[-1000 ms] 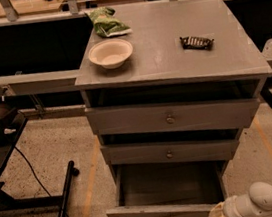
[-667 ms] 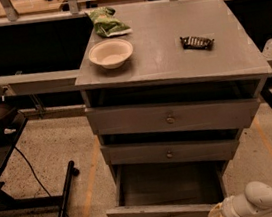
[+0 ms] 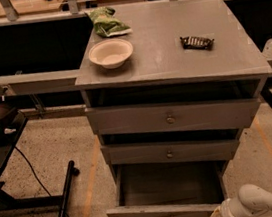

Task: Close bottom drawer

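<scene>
Room: a speckled stone floor [image 3: 40, 144] with orange tape lines; a grey cabinet [image 3: 170, 65] stands before dark workbenches.
Cabinet top: a white bowl [image 3: 111, 52] sits near the left edge, a green bag [image 3: 108, 24] at the back-left corner and a dark wrapped bar [image 3: 197, 42] toward the right edge. All lie well back from the front edge, so I judge a push below leaves them alone.
Bottom drawer [image 3: 160, 212]: pulled well out, its dark inside open to view, its scuffed front panel lowest in my view.
Upper drawers: the top drawer [image 3: 170, 118] and middle drawer [image 3: 170, 152] appear slightly out, but they are not my job.
Gripper [image 3: 219, 216]: low at the right end of the bottom drawer's front, touching or just beside it. I cannot tell whether it is clenched or released.
Why there: I judge it is set against the panel to shove it home.
Risk: pushing at one corner may skew the drawer.
</scene>
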